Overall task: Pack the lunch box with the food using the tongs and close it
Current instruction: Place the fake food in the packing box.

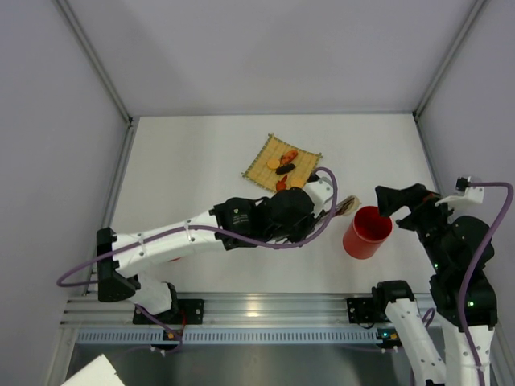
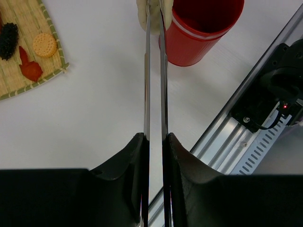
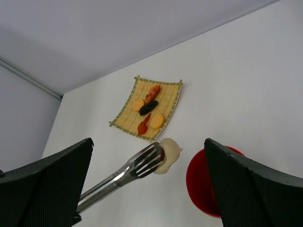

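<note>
My left gripper is shut on the tongs, with both slim metal arms squeezed close together between its fingers. The tongs' slotted tips pinch a white round food piece just left of the lunch box's rim and above the table. The lunch box is a red cup, upright and open-topped. Several more food pieces lie on the yellow woven mat: a dark piece, a round yellow one and a red one. My right gripper hangs open above the box's far side, holding nothing.
The aluminium base rail runs along the table's near edge. White walls close in the table at the back and both sides. The left arm's purple cable loops over its wrist near the mat.
</note>
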Available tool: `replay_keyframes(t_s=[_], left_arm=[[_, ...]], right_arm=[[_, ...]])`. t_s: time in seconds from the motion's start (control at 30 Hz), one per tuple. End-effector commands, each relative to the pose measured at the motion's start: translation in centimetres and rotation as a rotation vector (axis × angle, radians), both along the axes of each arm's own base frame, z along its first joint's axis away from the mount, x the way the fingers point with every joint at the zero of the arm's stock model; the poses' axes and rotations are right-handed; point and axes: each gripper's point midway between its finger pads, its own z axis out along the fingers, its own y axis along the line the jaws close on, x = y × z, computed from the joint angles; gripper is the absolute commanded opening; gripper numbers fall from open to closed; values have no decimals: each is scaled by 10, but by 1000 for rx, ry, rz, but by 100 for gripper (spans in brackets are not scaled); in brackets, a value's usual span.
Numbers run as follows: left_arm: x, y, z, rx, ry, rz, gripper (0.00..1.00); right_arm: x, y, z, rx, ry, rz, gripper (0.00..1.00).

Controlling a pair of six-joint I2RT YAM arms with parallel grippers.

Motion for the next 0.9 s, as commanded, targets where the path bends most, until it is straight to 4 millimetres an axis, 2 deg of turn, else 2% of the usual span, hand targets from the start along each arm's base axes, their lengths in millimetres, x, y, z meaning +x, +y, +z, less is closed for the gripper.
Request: replay_keyframes(t_s=[0.0, 0.2, 0.3, 0.5, 0.77, 0.87], left_arm=[[-2, -22, 47, -160, -46, -40, 28], [-10, -38, 54, -188, -38, -92, 28], [-15, -47, 56, -196, -36, -116, 29], [-17, -58, 48, -187, -21, -136, 30], [-17, -66, 37, -175, -9, -143, 37], [-19, -68, 36, -174, -3, -151, 45]], right_arm=[[-5, -8, 14, -19, -24, -37, 99], [-11, -11, 20, -32, -33, -51, 100], [-13, -21, 22, -45, -31, -103, 99], [-17, -26, 23, -54, -30, -129, 99], [-21, -32, 24, -76, -28, -151, 100], [-22, -32, 23, -79, -25, -154, 99]])
